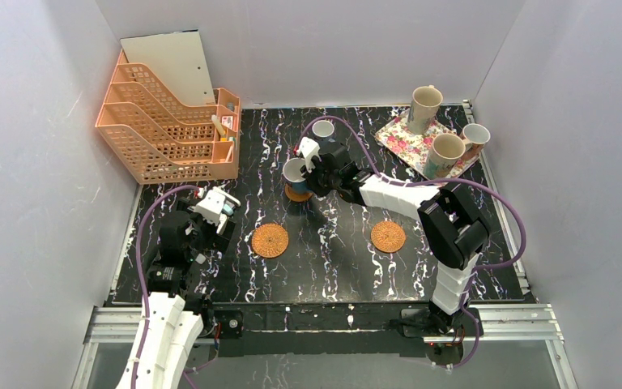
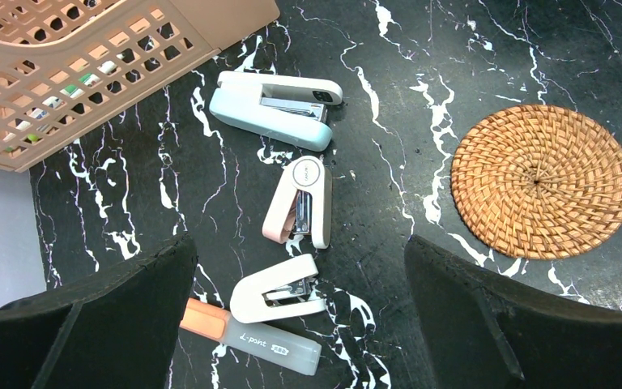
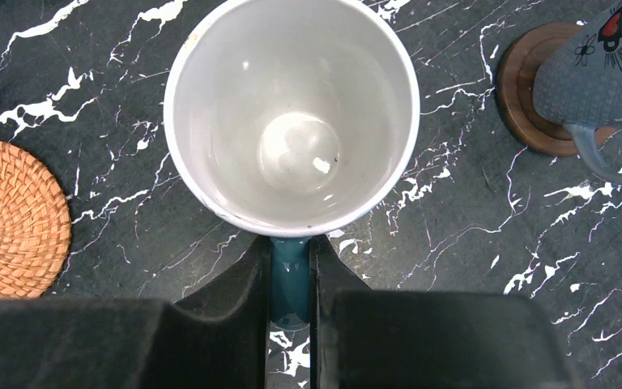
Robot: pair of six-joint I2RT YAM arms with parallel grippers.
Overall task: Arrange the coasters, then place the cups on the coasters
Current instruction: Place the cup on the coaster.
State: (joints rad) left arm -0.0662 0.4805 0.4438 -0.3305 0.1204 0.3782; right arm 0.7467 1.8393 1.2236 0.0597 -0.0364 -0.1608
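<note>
A: How is the right pincer [image 3: 290,279] seen?

B: It is clenched on the teal handle of a blue mug [image 3: 291,121], whose white inside is viewed from above. The mug is held upright near the middle of the black marbled tabletop [image 1: 332,259].

A: Is that mug set on a coaster?

B: In the top view a brown coaster [image 1: 298,195] is seen just at the mug's near side. Whether contact is made cannot be told.

A: And the left pincer [image 2: 296,267]?

B: It is released, with its fingers spread wide and nothing gripped. It is hung above a pink stapler [image 2: 300,203] and a light-blue stapler [image 2: 275,105], beside the orange file rack [image 1: 170,121].

A: Where are the other pieces found?

B: A second blue mug [image 1: 323,130] is stood on a dark wooden coaster [image 3: 522,97], just behind the held one. A left wicker coaster [image 1: 270,240] and a right wicker coaster [image 1: 388,236] are laid bare nearer the arms, well apart. A tall beige mug [image 1: 423,108] and a nearer beige mug [image 1: 445,154] are stood on the floral tray [image 1: 395,130] at the far right. A small brownish mug [image 1: 475,138] is placed at its edge.
</note>
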